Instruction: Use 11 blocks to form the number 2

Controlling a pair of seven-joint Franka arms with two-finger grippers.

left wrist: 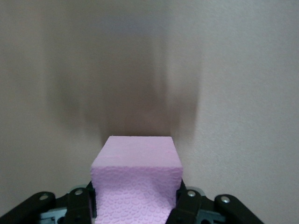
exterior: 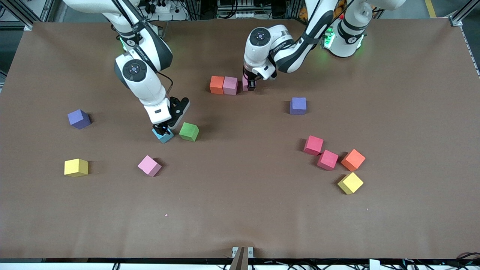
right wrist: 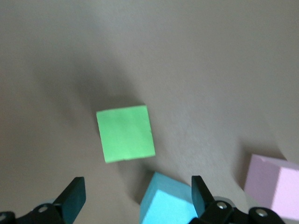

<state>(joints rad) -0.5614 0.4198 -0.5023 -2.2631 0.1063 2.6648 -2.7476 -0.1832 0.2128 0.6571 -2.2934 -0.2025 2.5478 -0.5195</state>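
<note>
An orange block (exterior: 216,84) and a pink block (exterior: 230,85) stand touching in a row near the robots' bases. My left gripper (exterior: 250,83) is shut on another pink block (left wrist: 135,172), held low just beside that row on the left arm's side. My right gripper (exterior: 162,130) is open and well above the cyan block (exterior: 164,136). In the right wrist view the cyan block (right wrist: 170,205) sits between the spread fingers (right wrist: 74,196), close to one of them. The green block (exterior: 189,131) lies beside it, also seen as the green block (right wrist: 125,133).
Loose blocks lie around. Toward the right arm's end are a purple (exterior: 78,119), a yellow (exterior: 76,167) and a pink (exterior: 149,165) one. Toward the left arm's end are a purple (exterior: 298,105), two crimson (exterior: 313,145) (exterior: 327,159), an orange (exterior: 353,159) and a yellow (exterior: 350,183).
</note>
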